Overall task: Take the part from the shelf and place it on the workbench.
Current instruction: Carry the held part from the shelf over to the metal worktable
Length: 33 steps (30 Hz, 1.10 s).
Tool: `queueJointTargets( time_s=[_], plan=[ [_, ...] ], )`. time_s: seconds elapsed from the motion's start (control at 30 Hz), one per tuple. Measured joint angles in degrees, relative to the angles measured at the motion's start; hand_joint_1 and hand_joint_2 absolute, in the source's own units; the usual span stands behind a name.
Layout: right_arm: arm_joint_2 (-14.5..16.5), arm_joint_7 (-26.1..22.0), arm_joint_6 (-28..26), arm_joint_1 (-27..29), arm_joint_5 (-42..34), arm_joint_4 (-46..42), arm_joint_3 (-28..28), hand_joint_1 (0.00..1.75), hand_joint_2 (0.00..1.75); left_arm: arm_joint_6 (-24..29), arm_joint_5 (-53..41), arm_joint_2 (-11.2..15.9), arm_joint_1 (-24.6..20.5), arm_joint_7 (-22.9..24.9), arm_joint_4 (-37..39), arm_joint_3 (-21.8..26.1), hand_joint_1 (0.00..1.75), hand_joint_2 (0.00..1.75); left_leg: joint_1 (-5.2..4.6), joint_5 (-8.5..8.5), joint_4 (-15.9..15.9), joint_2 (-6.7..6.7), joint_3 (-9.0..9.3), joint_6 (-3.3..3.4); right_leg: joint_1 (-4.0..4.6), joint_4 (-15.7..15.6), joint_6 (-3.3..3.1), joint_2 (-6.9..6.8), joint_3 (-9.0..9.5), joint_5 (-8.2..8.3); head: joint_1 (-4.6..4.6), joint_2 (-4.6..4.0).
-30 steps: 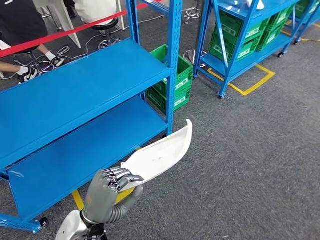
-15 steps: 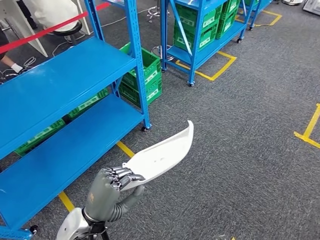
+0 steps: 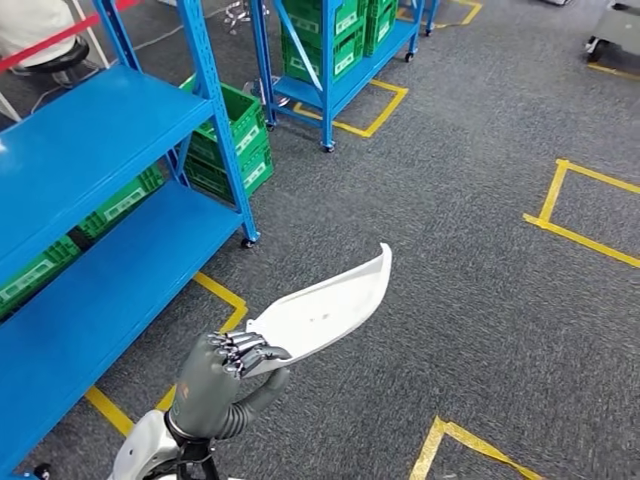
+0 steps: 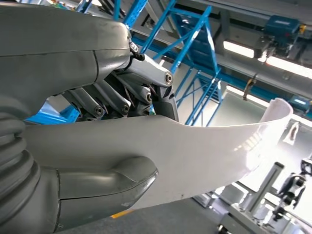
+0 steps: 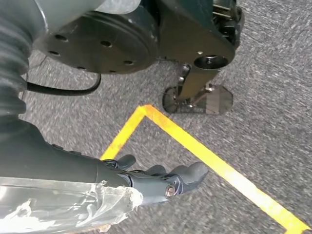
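Left hand (image 3: pixel 219 385) gripping near end of long curved white plastic part (image 3: pixel 328 308), part projecting forward over grey carpet (image 3: pixel 483 300), right hand (image 5: pixel 162 183) hanging open, empty

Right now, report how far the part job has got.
Done: the white part is off the blue shelf, gripped by the left hand above the grey carpet. In hand: carrying it; the right hand hangs with nothing in it. Left: placing it on the workbench, which I cannot see.
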Motion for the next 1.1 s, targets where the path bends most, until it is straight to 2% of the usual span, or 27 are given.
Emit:
queueJointTargets(
  time_s=[0.03, 0.07, 0.1, 0.13, 0.2, 0.23, 0.27, 0.3, 0.33, 0.37, 0.4, 0.43, 0.47, 0.53, 0.57, 0.6, 0.67, 0.73, 0.77, 0.8, 0.83, 0.87, 0.93, 0.97, 1.0, 1.03, 1.1],
  plan=[
    [0.1, 0.0, 0.0, 0.2, 0.2, 0.0, -0.3, 0.0, 1.75, -0.1, 0.0, 0.0, -0.1, -0.2, 0.1, 0.0, 1.75, 1.75, -0.02, 0.47, 0.2, 0.53, -0.46, 0.3, -0.11, -0.2, 0.34, 0.13, -0.2, 0.4, -0.06, 0.0],
    [0.1, 0.0, 0.0, 0.4, 0.6, 0.0, -0.6, 0.0, 1.75, -0.2, 0.0, -0.1, -0.2, -0.3, 0.2, 0.0, 1.75, 1.75, -0.04, 0.97, 0.2, 1.12, -0.92, 0.72, -0.14, 0.2, 0.6, -0.43, -0.64, -0.16, -0.07, 0.0],
    [0.2, -0.1, 0.0, 0.6, 0.9, 0.0, -0.9, 0.0, 1.75, -0.2, 0.0, -0.2, -0.3, -0.5, 0.3, 0.1, 1.75, 1.75, -0.04, 1.57, 0.2, 1.76, -1.45, 1.17, -0.11, 1.5, 0.79, -1.46, -1.26, -1.85, 0.09, -0.01],
    [0.3, -0.1, 0.0, 0.6, 1.1, -0.1, -1.2, 0.0, 1.75, -0.3, 0.0, -0.2, -0.4, -0.6, 0.3, 0.1, 1.75, 1.75, -0.04, 2.21, 0.1, 2.45, -2.08, 1.52, -0.09, 4.1, 0.93, -2.82, -2.15, -4.61, 0.19, -0.01],
    [0.4, -0.1, 0.0, 0.5, 1.4, -0.1, -1.8, 0.0, 1.75, -0.4, 0.0, -0.3, -0.4, -0.6, 0.6, 0.2, 1.75, 1.75, -0.3, 3.5, 0.2, 3.78, -3.61, 1.84, -0.07, 12.0, 1.27, -4.72, -4.07, -10.43, 0.32, -0.01],
    [0.5, -0.1, 0.0, 0.4, 1.5, -0.2, -2.0, 0.0, 1.75, -0.4, 0.0, -0.3, -0.4, -0.7, 0.7, 0.2, 1.75, 1.75, -0.39, 4.15, 0.3, 4.53, -4.46, 1.85, -0.09, 15.6, 1.42, -5.05, -4.52, -11.72, 0.32, -0.01],
    [0.5, -0.1, 0.0, 0.4, 1.6, -0.2, -2.2, 0.0, 1.75, -0.4, 0.0, -0.3, -0.4, -0.7, 0.8, 0.3, 1.75, 1.75, -0.47, 4.77, 0.4, 5.26, -5.34, 1.82, -0.1, 17.6, 1.5, -5.2, -4.17, -11.59, 0.31, -0.01],
    [0.6, -0.1, 0.0, 0.4, 1.6, -0.2, -2.3, 0.0, 1.75, -0.4, 0.0, -0.3, -0.4, -0.7, 0.9, 0.3, 1.75, 1.75, -0.54, 5.34, 0.4, 5.95, -6.19, 1.74, -0.1, 17.5, 1.53, -5.34, -2.79, -10.38, 0.31, -0.01],
    [0.6, -0.1, 0.0, 0.4, 1.6, -0.2, -2.4, 0.0, 1.75, -0.4, 0.0, -0.3, -0.4, -0.7, 1.0, 0.4, 1.75, 1.75, -0.59, 5.84, 0.6, 6.56, -6.98, 1.61, -0.09, 15.2, 1.47, -5.67, -0.35, -8.9, 0.3, -0.01],
    [0.6, -0.1, 0.0, 0.4, 1.6, -0.3, -2.5, 0.0, 1.75, -0.4, 0.0, -0.3, -0.5, -0.7, 1.1, 0.4, 1.75, 1.75, -0.66, 6.32, 0.7, 7.1, -7.65, 1.44, -0.02, 11.2, 1.36, -6.54, 2.91, -8.26, 0.29, -0.01],
    [0.6, -0.1, 0.0, 0.4, 1.7, -0.4, -2.6, 0.0, 1.75, -0.4, 0.0, -0.3, -0.5, -0.8, 1.1, 0.4, 1.75, 1.75, -0.73, 6.75, 0.8, 7.64, -8.22, 1.21, 0.24, 6.3, 1.14, -7.47, 6.33, -8.48, 0.26, -0.01],
    [0.6, -0.2, 0.0, 0.3, 1.7, -0.5, -2.6, 0.0, 1.75, -0.4, 0.0, -0.4, -0.5, -0.8, 1.2, 0.5, 1.75, 1.75, -0.74, 7.26, 0.8, 8.18, -8.53, 0.94, 0.55, 2.5, 0.78, -8.21, 8.77, -8.89, 0.2, -0.01],
    [0.7, -0.2, 0.0, 0.2, 1.7, -0.6, -2.7, 0.0, 1.75, -0.5, 0.1, -0.4, -0.5, -0.9, 1.2, 0.5, 1.75, 1.75, -0.68, 7.77, 0.7, 8.72, -8.7, 0.67, 0.91, 0.0, 0.44, -8.59, 10.14, -9.38, 0.24, -0.01],
    [0.7, -0.3, 0.0, 0.2, 1.9, -0.7, -3.1, 0.0, 1.75, -0.6, 0.1, -0.5, -0.6, -1.2, 1.3, 0.5, 1.75, 1.75, -0.42, 8.57, 0.5, 9.59, -8.98, 0.12, 1.24, -1.1, -0.46, -7.81, 9.93, -8.63, 0.34, -0.01],
    [0.7, -0.3, 0.1, 0.2, 2.1, -0.7, -3.3, 0.0, 1.75, -0.7, 0.2, -0.5, -0.7, -1.3, 1.4, 0.6, 1.75, 1.75, -0.25, 8.22, 0.8, 9.05, -9.33, -0.2, 1.18, -1.4, -0.93, -7.3, 9.58, -8.17, 0.4, -0.01],
    [0.7, -0.4, 0.1, 0.2, 2.3, -0.7, -3.5, 0.0, 1.75, -0.7, 0.2, -0.5, -0.8, -1.4, 1.4, 0.6, 1.75, 1.75, -0.13, 7.05, 1.8, 7.96, -9.97, -0.52, 1.02, -1.7, -1.48, -6.81, 9.15, -7.62, 0.33, -0.01],
    [0.8, -0.6, 0.1, 0.1, 2.9, -0.9, -3.9, 0.0, 1.75, -0.9, 0.5, -0.5, -0.9, -1.5, 1.6, 0.7, 1.75, 1.75, 0.09, 2.58, 7.5, 5.09, -12.28, -1.11, 0.74, -2.0, -2.15, -5.8, 8.05, -6.5, 0.08, -0.01],
    [0.9, -0.6, 0.3, 0.2, 3.3, -1.0, -4.3, 0.0, 1.75, -0.9, 0.6, -0.4, -0.8, -1.6, 1.8, 0.8, 1.75, 1.75, 0.18, -1.18, 15.1, 4.03, -14.68, -1.47, 0.62, -1.9, -2.15, -4.73, 6.89, -5.65, -0.04, -0.01],
    [1.0, -0.7, 0.3, 0.2, 3.4, -1.0, -4.5, 0.0, 1.75, -1.0, 0.7, -0.4, -0.9, -1.6, 1.9, 0.8, 1.75, 1.75, 0.22, -1.57, 17.0, 3.93, -14.92, -1.59, 0.54, -1.8, -2.02, -4.14, 6.43, -5.33, -0.02, -0.01],
    [1.0, -0.7, 0.3, 0.2, 3.5, -1.0, -4.6, 0.0, 1.75, -1.0, 0.7, -0.3, -0.9, -1.6, 2.1, 0.8, 1.75, 1.75, 0.31, -0.88, 16.7, 3.87, -14.09, -1.72, 0.4, -1.6, -1.83, -3.52, 6.03, -5.07, -0.02, -0.01],
    [1.0, -0.7, 0.3, 0.2, 3.6, -1.0, -4.8, 0.0, 1.75, -1.1, 0.7, -0.3, -0.9, -1.6, 2.2, 0.8, 1.75, 1.75, 0.51, 0.58, 14.1, 3.66, -12.17, -1.91, 0.18, -1.5, -1.6, -2.85, 5.66, -4.85, -0.02, -0.01],
    [1.0, -0.7, 0.3, 0.2, 3.8, -1.0, -4.9, 0.0, 1.75, -1.2, 0.7, -0.3, -0.9, -1.6, 2.2, 0.8, 1.75, 1.75, 0.87, 2.08, 10.1, 2.92, -9.53, -2.26, -0.03, -1.2, -1.29, -2.17, 5.29, -4.68, -0.03, -0.01],
    [1.1, -0.7, 0.3, 0.2, 4.0, -1.1, -5.1, 0.0, 1.75, -1.3, 0.7, -0.3, -0.9, -1.6, 2.4, 0.9, 1.75, 1.75, 1.45, 3.35, 3.2, 0.69, -5.09, -2.64, -0.24, -0.5, -0.54, -0.92, 4.38, -4.47, -0.08, -0.01],
    [1.1, -0.8, 0.3, 0.2, 4.0, -1.1, -5.1, 0.0, 1.75, -1.3, 0.7, -0.3, -1.0, -1.6, 2.5, 0.9, 1.75, 1.75, 1.54, 3.04, 1.6, -0.03, -4.18, -2.43, -0.24, -0.2, -0.18, -0.33, 3.95, -4.38, -0.09, -0.01],
    [1.1, -0.8, 0.4, 0.2, 4.1, -1.1, -5.1, 0.0, 1.75, -1.4, 0.7, -0.3, -1.0, -1.6, 2.6, 0.9, 1.75, 1.75, 1.46, 2.51, 1.2, -0.12, -4.06, -1.88, -0.23, 0.2, 0.14, 0.13, 3.54, -4.28, -0.07, -0.01],
    [1.1, -0.8, 0.4, 0.3, 4.1, -1.2, -5.2, 0.0, 1.75, -1.4, 0.6, -0.2, -1.0, -1.7, 2.6, 0.9, 1.75, 1.75, 1.45, 2.21, 1.2, 0.44, -4.17, -1.24, -0.31, 0.4, 0.36, 0.39, 3.21, -4.23, -0.04, 0.0],
    [1.1, -0.8, 0.4, 0.6, 4.4, -1.2, -5.2, 0.0, 1.75, -1.6, 0.3, -0.3, -1.1, -1.7, 2.8, 0.9, 1.75, 1.75, 1.35, 1.73, 1.2, 1.53, -3.76, -0.22, -0.22, 2.1, 0.71, -1.18, 2.18, -4.57, 0.19, 0.0]
  ],
)
